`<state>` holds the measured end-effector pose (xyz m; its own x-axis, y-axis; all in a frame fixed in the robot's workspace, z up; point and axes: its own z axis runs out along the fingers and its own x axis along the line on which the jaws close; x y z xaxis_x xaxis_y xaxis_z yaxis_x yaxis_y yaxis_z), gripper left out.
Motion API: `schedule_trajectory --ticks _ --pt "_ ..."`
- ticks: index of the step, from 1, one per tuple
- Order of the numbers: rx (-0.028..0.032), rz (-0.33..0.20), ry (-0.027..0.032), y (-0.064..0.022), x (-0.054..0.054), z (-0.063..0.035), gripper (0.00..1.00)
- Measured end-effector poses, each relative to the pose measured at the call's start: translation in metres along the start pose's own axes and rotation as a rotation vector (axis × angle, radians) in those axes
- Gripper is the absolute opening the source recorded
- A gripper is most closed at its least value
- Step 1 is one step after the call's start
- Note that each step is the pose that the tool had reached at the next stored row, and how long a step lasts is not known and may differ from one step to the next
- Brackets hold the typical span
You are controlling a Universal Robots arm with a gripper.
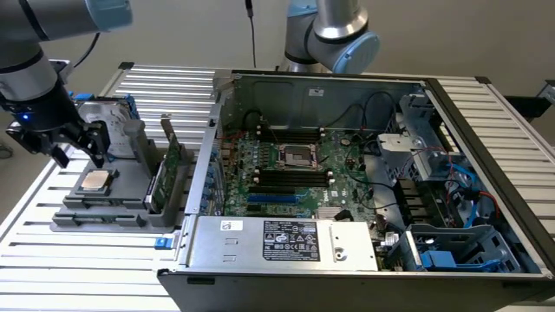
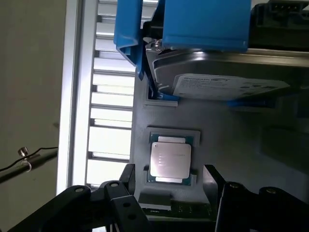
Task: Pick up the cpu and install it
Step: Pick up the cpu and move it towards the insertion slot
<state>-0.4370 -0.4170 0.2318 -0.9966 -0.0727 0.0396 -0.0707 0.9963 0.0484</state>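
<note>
Observer: Cpu lies flat, metal top up, in its square pocket on the gray tray. Tray sits on the slatted surface at the exterior view's left, well apart from the socket inside the open computer case.

Checker: Jaws?

Observer: Spread wide and empty, hanging just above the cpu. In the wrist view one stands to each side of it, neither touching.

Checker: Handling?

Observer: Judged light, stiff and thin. Smooth lid is probably slippery and the underside probably delicate. Best hold: two opposite edges, kept level, gentle squeeze.

Checker: Any writing?

Observer: Faint print on the cpu lid, unreadable. Hard drive standing just behind it has a white label, text too small to read. Same for the label on the power supply.
</note>
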Motion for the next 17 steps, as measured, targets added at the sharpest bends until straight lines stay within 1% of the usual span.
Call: schedule_trajectory --ticks 17 --pt "0.0 0.0 0.0 -0.0019 -0.002 0.03 0.67"
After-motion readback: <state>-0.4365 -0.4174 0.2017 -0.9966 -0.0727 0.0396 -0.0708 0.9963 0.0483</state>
